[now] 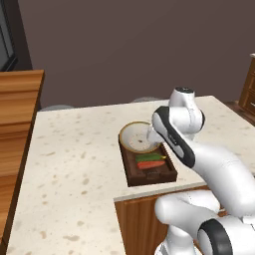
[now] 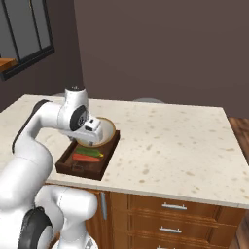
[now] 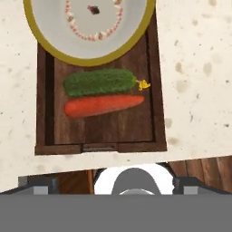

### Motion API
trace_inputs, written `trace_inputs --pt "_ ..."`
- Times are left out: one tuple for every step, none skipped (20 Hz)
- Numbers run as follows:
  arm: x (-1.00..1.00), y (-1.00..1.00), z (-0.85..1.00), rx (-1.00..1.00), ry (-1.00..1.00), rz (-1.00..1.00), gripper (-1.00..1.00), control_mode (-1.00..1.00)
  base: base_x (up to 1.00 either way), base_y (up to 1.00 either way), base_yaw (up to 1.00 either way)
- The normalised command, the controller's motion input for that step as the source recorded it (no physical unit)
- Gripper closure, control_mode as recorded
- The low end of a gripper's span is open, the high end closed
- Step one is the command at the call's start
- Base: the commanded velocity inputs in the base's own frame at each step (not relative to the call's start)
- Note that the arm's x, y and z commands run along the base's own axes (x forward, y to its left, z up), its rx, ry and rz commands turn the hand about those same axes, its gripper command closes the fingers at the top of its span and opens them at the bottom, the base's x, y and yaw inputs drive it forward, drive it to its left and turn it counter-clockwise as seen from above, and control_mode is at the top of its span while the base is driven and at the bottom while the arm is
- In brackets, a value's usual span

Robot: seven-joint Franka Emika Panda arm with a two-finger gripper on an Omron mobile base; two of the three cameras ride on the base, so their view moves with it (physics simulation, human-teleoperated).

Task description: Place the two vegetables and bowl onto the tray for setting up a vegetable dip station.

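1. The hand hung above the tray, over the end that carried the bowl. Its fingers stood spread wide and held nothing. In the hand view the two dark finger tips sat far apart at the bottom, with the tray below them.

2. On the tray lay the green vegetable, a cucumber-like one, lengthwise across the middle. The red vegetable lay just beside it on the side away from the bowl, parallel to it and apparently touching.

3. The bowl sat at the far end of the tray. It was as wide as the tray, so its tan rim reached over the tray's long edges and past the short end. I could not tell whether it sat flat on the tray floor or rested on the raised edges.

4. The tray itself stood on the table, close to the table's near edge.

5. Progress, as I judged it: all three things were on the tray, so the placing looked done. What was left, if anything, was to lift the hand away, and perhaps to check that the bowl sat steady.

6. Count: one tray, one bowl, two vegetables (one green, one red), one hand.
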Motion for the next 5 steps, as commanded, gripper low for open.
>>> trace_inputs --pt "-0.38 -0.23 0.29 0.09 -0.02 0.35 -1.0 -1.0 0.0 0.0 0.0" --pt "-0.36 -0.19 0.3 0.05 0.0 0.34 -1.0 -1.0 0.0 0.0 0.0" --pt "-0.34 -0.22 0.29 0.04 0.0 0.33 -1.0 -1.0 0.0 0.0 0.0" --pt "-0.34 -0.22 0.27 0.04 0.0 0.32 -1.0 -1.0 0.0 0.0 0.0" --pt "-0.35 -0.16 0.27 0.0 0.0 0.3 -1.0 -1.0 0.0 0.0 0.0"
